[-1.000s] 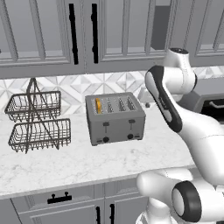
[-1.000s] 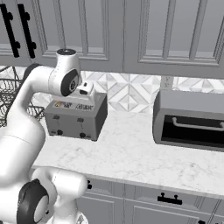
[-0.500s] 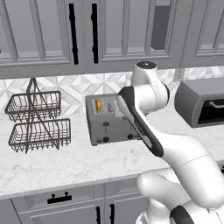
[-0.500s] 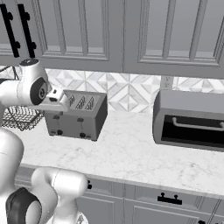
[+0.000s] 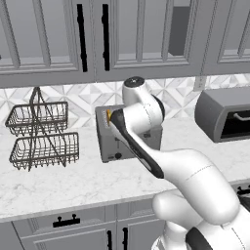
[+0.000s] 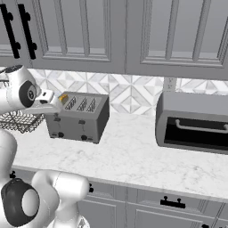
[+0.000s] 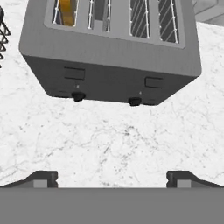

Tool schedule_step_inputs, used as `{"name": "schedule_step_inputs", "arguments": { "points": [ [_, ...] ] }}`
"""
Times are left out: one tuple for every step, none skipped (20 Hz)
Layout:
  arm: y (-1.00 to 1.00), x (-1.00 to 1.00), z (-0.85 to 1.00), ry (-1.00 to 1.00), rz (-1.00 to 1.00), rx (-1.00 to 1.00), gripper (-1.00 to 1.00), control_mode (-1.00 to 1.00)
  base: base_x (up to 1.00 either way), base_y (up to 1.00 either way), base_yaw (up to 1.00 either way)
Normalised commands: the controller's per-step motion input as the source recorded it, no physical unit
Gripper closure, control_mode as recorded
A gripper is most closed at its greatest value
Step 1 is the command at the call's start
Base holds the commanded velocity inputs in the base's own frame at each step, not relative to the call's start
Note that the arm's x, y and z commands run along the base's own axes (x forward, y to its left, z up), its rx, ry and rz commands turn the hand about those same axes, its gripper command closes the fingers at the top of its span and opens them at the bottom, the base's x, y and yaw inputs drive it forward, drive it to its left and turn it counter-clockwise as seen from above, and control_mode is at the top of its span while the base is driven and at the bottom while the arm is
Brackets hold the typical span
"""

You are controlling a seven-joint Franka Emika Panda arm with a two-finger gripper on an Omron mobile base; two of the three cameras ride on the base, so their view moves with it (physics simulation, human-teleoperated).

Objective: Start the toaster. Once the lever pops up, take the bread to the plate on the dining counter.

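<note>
While the arm hangs in front of the four-slot toaster [image 7: 111, 52], nothing's been pressed yet, so we're at step one: starting it. The gripper [image 7: 111, 178] is released, jaws spread wide, nothing between them; its two dark fingertips [image 7: 41, 178] frame bare marble worktop [image 7: 118, 144] short of the toaster's front face.

Bread [image 7: 66, 11] sits in the end slot nearest the wire basket rack [image 5: 41, 132], just a golden-tan edge poking up. From the right side the same slice [image 6: 63, 98] shows at the toaster's [image 6: 79, 116] far-left corner, close to the white wrist.

On the front face: two flat rectangular sliders [image 7: 73, 72], both dark grey on dark grey, and two black knobs [image 7: 78, 96] below. Hard to judge from the hand camera whether the sliders are up or down, low contrast, but they look up to me.

Next move as I read it: shift toward the slider under the loaded slot, get a fingertip above it, push down till it latches. Needs the jaws narrowed or one finger offset, since both fingers straddle far wider than the slider. Then back off, wait for the pop.

The toaster oven [image 6: 193, 122] further along the worktop is not involved.
</note>
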Motion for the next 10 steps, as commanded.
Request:
{"name": "schedule_step_inputs", "arguments": {
  "points": [
    [0.0,0.3,-0.07,0.0,-0.02,-0.02,1.0,-1.0,0.0,0.0,0.0],
    [0.0,0.3,-0.06,0.0,-0.07,0.0,1.0,-1.0,0.0,0.0,0.0],
    [0.0,0.3,-0.06,0.0,-0.08,0.0,1.0,-1.0,0.0,0.0,0.0],
    [0.0,0.26,-0.16,0.0,-0.09,0.0,1.0,-1.0,0.0,0.0,0.0],
    [0.0,0.25,-0.18,0.0,-0.09,0.0,1.0,-1.0,0.0,0.0,0.0],
    [0.0,0.31,-0.19,-0.02,-0.08,0.0,1.0,-1.0,0.0,0.0,0.0],
    [0.09,0.31,-0.21,-0.04,-0.08,0.0,1.0,-1.0,0.0,0.0,0.0],
    [0.16,0.31,-0.29,-0.05,-0.09,0.01,1.0,-1.0,0.0,0.0,0.0],
    [0.06,0.28,-0.31,-0.05,-0.09,0.03,1.0,-1.0,0.0,0.0,0.0],
    [0.01,0.26,-0.34,-0.04,-0.09,0.04,1.0,-1.0,0.0,0.0,0.0]
  ]
}}
